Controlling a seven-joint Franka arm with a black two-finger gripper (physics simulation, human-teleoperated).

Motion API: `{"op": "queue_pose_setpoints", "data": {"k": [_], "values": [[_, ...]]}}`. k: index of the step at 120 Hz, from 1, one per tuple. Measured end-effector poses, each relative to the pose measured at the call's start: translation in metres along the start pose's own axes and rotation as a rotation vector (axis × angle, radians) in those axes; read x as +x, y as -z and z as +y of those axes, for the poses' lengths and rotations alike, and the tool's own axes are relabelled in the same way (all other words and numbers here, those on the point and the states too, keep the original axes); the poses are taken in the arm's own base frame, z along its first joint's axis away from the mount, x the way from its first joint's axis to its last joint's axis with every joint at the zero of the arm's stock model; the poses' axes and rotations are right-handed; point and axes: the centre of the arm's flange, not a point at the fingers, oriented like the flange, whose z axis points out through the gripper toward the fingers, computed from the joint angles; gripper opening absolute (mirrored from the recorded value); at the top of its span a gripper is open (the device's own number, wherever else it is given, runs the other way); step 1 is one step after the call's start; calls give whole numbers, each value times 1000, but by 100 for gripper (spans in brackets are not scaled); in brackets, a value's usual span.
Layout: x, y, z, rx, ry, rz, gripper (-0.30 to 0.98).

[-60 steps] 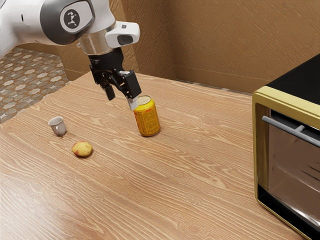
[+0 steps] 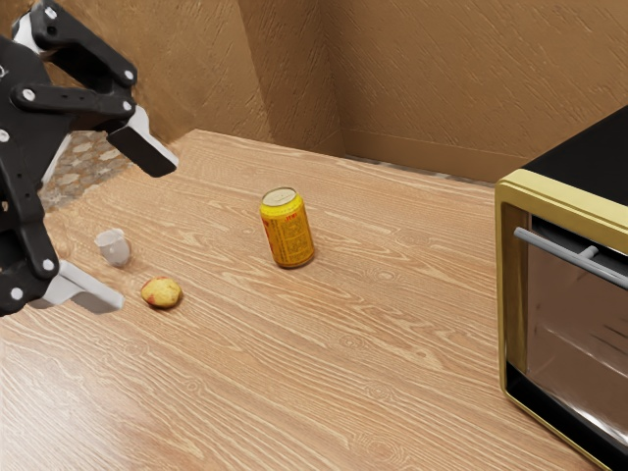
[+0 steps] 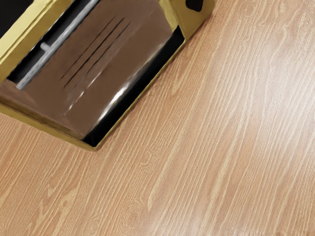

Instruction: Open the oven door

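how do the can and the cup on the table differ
The can is yellow with printed markings, while the cup is pale and plain. The can is clearly taller than the cup. The can stands nearer the oven, the cup farther from it. Both rest on the wooden table.

The black two-finger gripper [image 2: 135, 231] hangs at the exterior view's left edge, pointing toward that view's right, its fingers [image 2: 145, 153] spread wide apart.
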Motion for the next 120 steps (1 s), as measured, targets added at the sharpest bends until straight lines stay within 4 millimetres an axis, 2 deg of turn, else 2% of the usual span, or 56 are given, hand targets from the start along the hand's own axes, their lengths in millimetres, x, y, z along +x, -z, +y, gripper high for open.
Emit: {"op": "queue_pose_setpoints", "data": {"k": [4,8,14,20,25,34,45,58,67,72,82,95,103,110,120], "values": [[-5,-4,14,-15,-80,14,68],[-6,-17,27,-44,-172,25,68],[2,-41,35,-87,-294,40,69],[20,-70,46,-127,-418,45,69],[43,-96,58,-157,-526,53,69],[82,-115,63,-176,-682,107,69],[116,-140,54,-181,-811,143,69],[136,-166,22,-139,-872,128,68],[141,-164,6,-78,-889,113,69],[143,-169,0,-61,-891,97,69],[147,-193,-14,-52,-892,66,69],[153,-239,-29,-88,-887,39,69],[152,-258,-40,-98,-875,26,68],[152,-273,-49,-106,-864,25,68],[155,-278,-60,-92,-848,24,69]]}}
